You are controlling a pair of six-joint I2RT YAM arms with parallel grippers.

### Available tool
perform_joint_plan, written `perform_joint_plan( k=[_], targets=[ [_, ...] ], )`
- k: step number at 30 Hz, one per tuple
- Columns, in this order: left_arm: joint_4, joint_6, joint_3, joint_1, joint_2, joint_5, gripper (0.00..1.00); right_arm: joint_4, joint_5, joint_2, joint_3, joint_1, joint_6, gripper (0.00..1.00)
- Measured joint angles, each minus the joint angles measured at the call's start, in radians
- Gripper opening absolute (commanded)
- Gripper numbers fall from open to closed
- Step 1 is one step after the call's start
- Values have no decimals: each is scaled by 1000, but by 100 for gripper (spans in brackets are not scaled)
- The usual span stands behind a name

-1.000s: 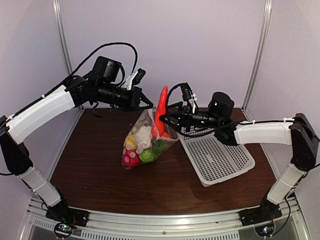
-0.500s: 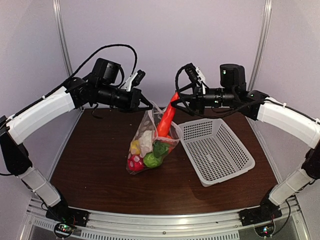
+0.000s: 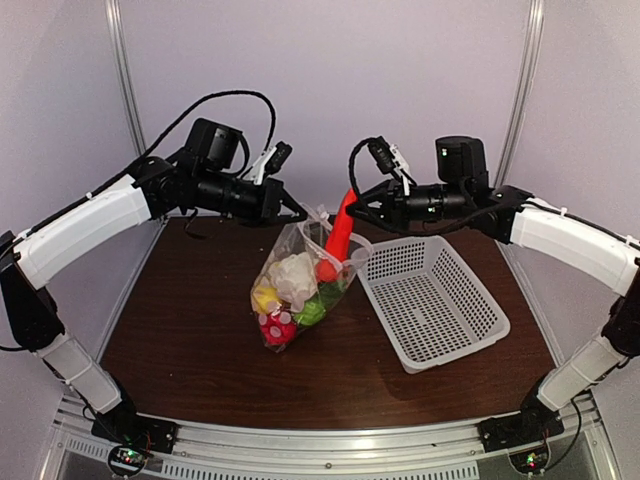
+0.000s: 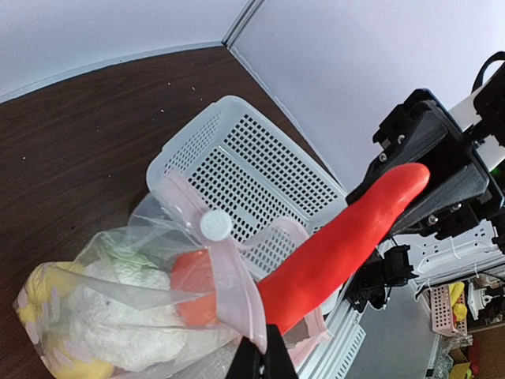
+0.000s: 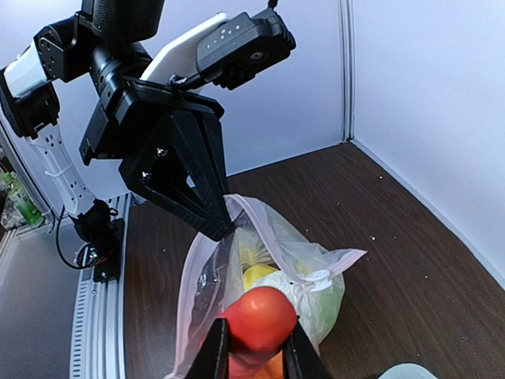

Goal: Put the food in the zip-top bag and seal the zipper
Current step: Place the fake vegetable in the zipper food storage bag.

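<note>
The zip-top bag (image 3: 295, 285) hangs from its mouth edge, which my left gripper (image 3: 300, 213) is shut on, and its bottom hangs above the table. Inside lie a white cauliflower (image 3: 295, 272), a yellow lemon (image 3: 264, 298), a green piece (image 3: 310, 312) and an orange piece (image 4: 193, 288). My right gripper (image 5: 254, 339) is shut on the upper end of the red pepper (image 3: 340, 232), whose lower end pokes into the bag's open mouth. The white slider tab (image 4: 215, 226) sits on the zipper at the mouth's far edge. In the left wrist view my left gripper (image 4: 264, 347) pinches the clear rim beside the pepper (image 4: 347, 245).
A white perforated basket (image 3: 440, 300) stands flat on the brown table just right of the bag, under my right arm. Metal frame posts and white walls close the back and sides.
My right gripper rose a little and closed on the pepper, whose lower end was already in the bag's mouth. The bag has swung slightly. My left gripper kept its hold.
</note>
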Motion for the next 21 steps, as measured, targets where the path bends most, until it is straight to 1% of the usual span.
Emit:
perform_joint_plan(
  k=[2,8,12,16,21],
  targets=[
    [1,0,0,0,0,1,0,24,-18,0,-19,0,10,0],
    [1,0,-6,1,0,3,0,115,-72,0,-85,0,43,0],
    [5,-1,-7,1,1,4,0,242,-102,10,-131,0,146,0],
    [8,-16,-12,1,1,10,0,360,-121,53,-193,14,227,0],
    [8,-45,-44,1,1,26,0,426,-105,88,-262,50,227,0]
  ],
)
